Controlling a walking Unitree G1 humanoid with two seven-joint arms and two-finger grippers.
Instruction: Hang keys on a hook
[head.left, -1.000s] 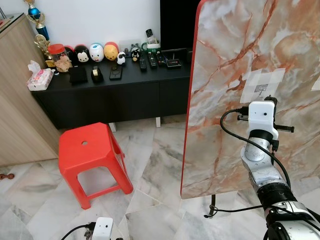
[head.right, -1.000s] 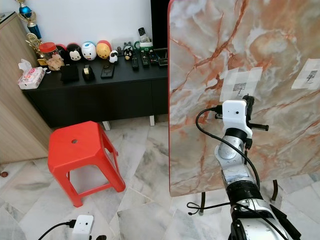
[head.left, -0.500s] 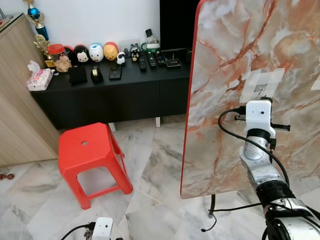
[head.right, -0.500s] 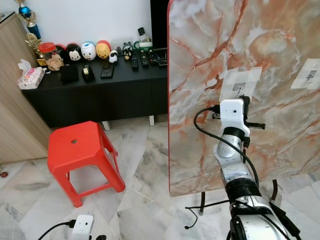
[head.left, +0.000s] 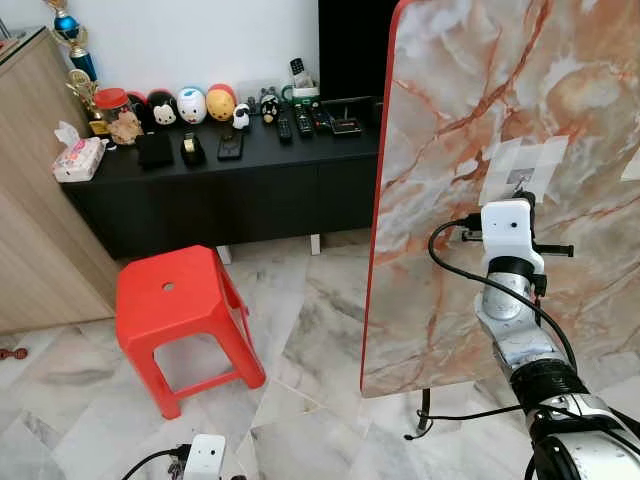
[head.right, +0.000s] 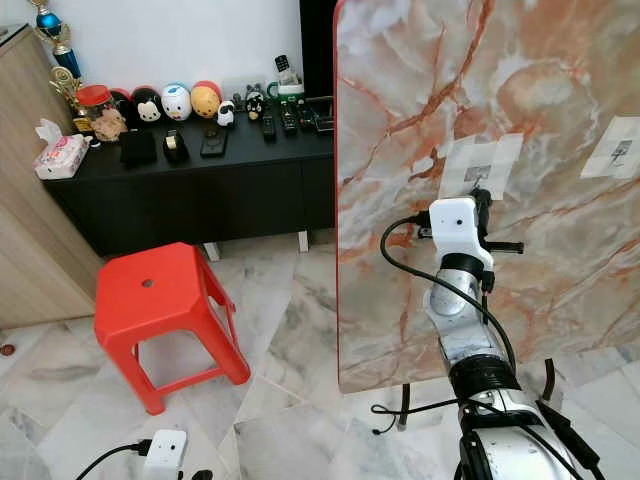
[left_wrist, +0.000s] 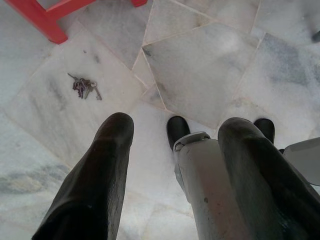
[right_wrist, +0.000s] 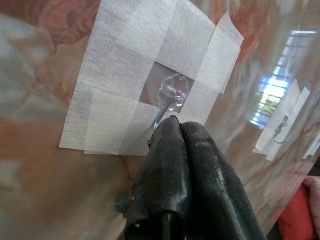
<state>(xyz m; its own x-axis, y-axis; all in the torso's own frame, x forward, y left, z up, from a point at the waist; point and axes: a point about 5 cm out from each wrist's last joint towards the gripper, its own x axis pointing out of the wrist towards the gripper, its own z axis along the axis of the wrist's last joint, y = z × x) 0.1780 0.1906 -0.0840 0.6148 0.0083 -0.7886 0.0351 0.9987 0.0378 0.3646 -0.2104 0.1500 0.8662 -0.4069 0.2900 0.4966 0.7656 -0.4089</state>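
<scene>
A clear plastic hook (right_wrist: 170, 93) is taped with white strips onto the upright marble board (head.left: 450, 120). My right gripper (right_wrist: 173, 123) is raised against the board, its black fingers pressed shut, tips touching the hook's lower end. I see no keys between those fingers. In the left eye view the hook (head.left: 521, 178) sits just above the right wrist's white camera block. A bunch of keys (left_wrist: 84, 87) lies on the marble floor near a red stool leg. My left gripper (left_wrist: 180, 125) hangs low over the floor, open, beside my own leg.
A second taped hook (head.right: 622, 152) is further right on the board. A red plastic stool (head.left: 175, 300) stands to the left. Behind it, a black cabinet (head.left: 220, 190) carries figurines and remotes. A wooden cupboard (head.left: 40, 230) lines the left. A cable (head.left: 425, 425) trails by the board's stand.
My right arm has crept slightly to the left, bringing the shut fingers closer under the hook. The left arm hangs as before.
</scene>
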